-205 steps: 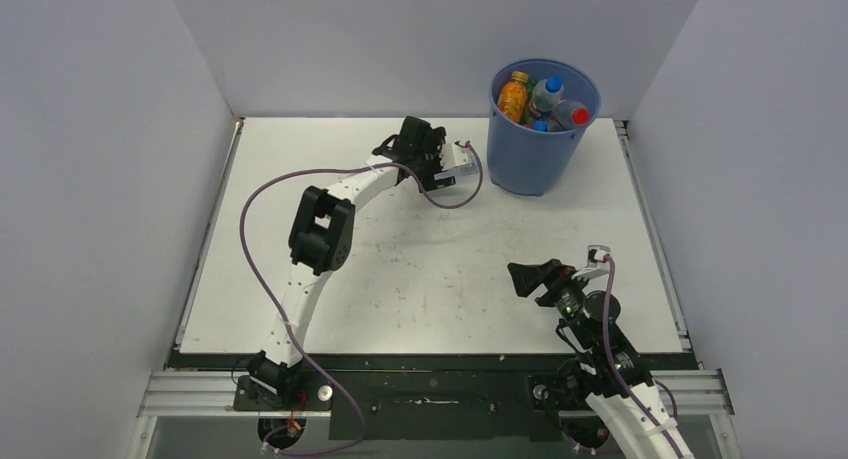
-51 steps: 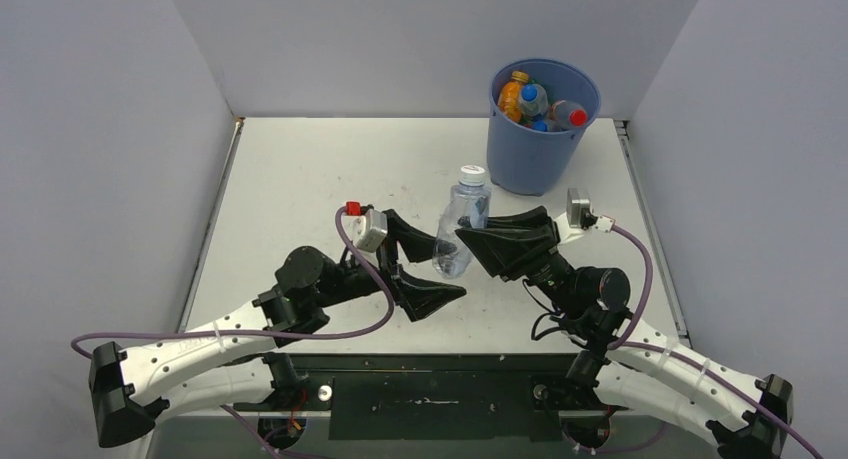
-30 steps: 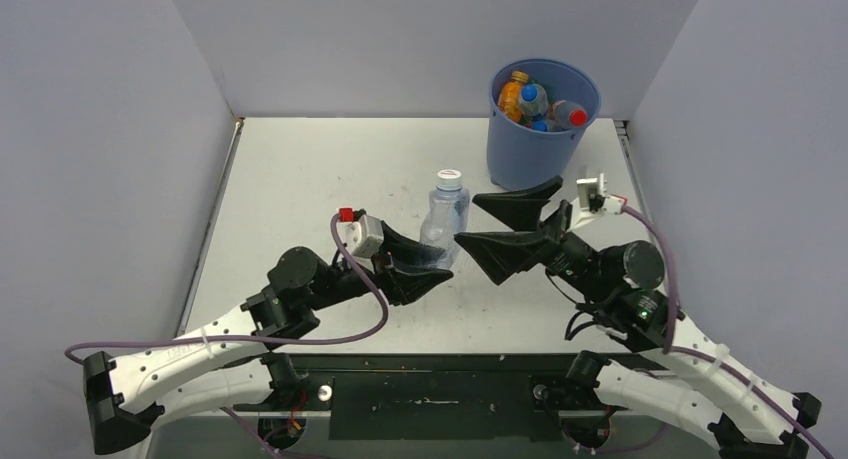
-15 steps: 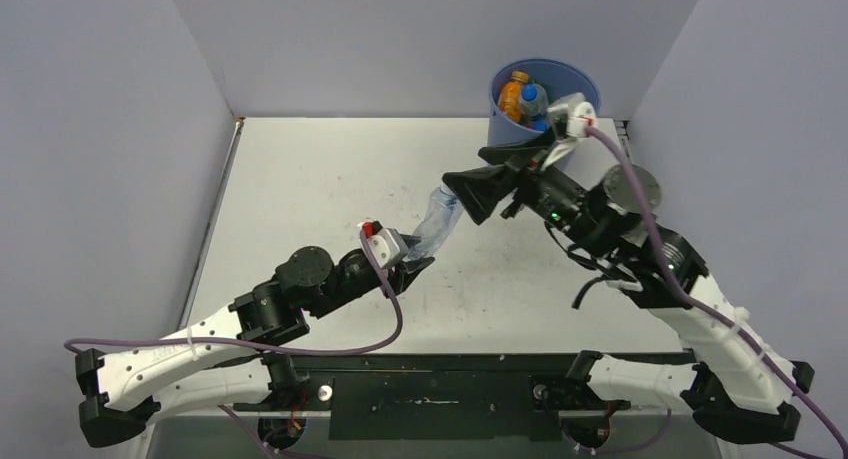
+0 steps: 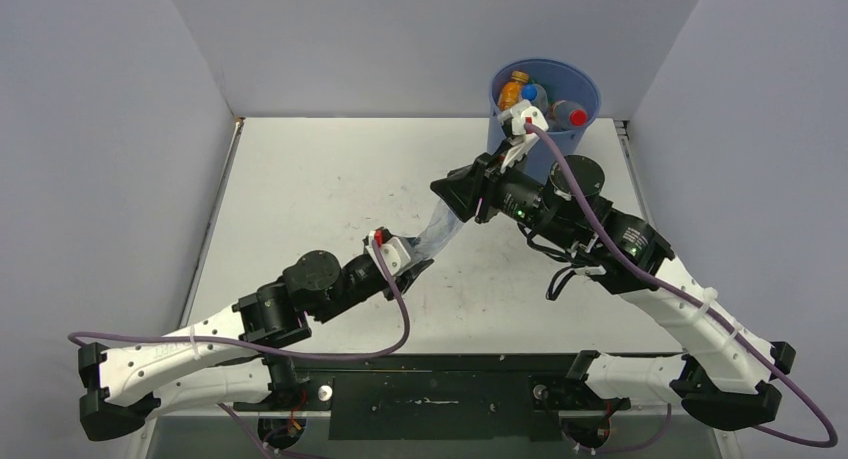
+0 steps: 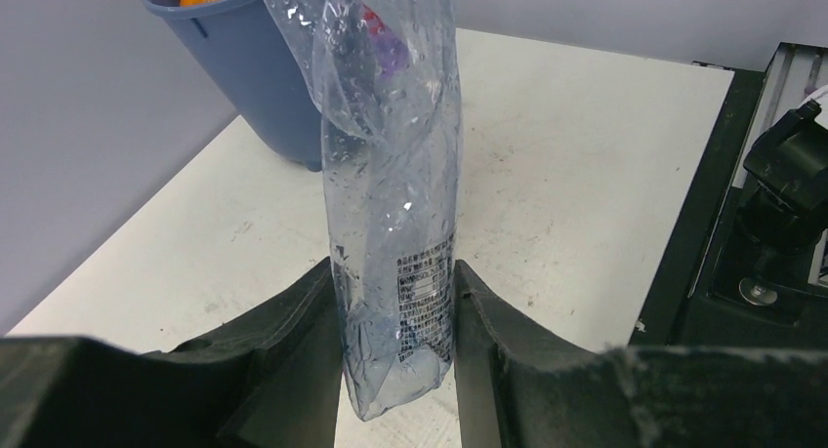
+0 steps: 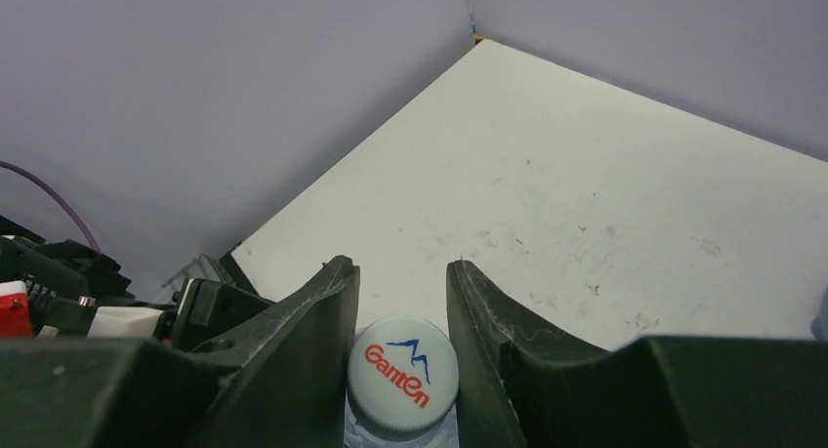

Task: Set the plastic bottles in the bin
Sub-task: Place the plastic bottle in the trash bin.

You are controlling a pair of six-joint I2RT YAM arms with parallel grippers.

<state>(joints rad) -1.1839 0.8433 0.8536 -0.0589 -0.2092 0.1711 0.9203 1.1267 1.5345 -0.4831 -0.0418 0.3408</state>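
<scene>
Plastic bottles (image 5: 529, 93) already sit in the bin (image 5: 588, 80) at the far right of the bench (image 5: 320, 179); an orange juice bottle (image 5: 515, 83) and a red cap (image 5: 578, 117) show near its rim. One clear bottle (image 5: 437, 231) is outside it, held in the air over the bench between the two arms and leaning with its cap end toward the bin. No other bottle shows on the bench from above, so I judge the task nearly finished: this one has to go over the rim and be let go. The left end effector (image 6: 395, 272) is pinched on the bottle's base, its black wedge-shaped fingers (image 6: 293, 341) pressing against the thin wall on both sides. The right end effector (image 7: 402, 302) has a finger against each side of the white cap (image 7: 403, 375) with no gap visible, so it looks clamped on the cap end. The bottle is flimsy, crumpled clear plastic, flattened and creased, beaded with droplets, with a small patch of printed text near the base. Its cap is round with a red and blue logo. The bin is smooth blue plastic, round and tapering downward, and the bench is matte white with faint scuffs.
</scene>
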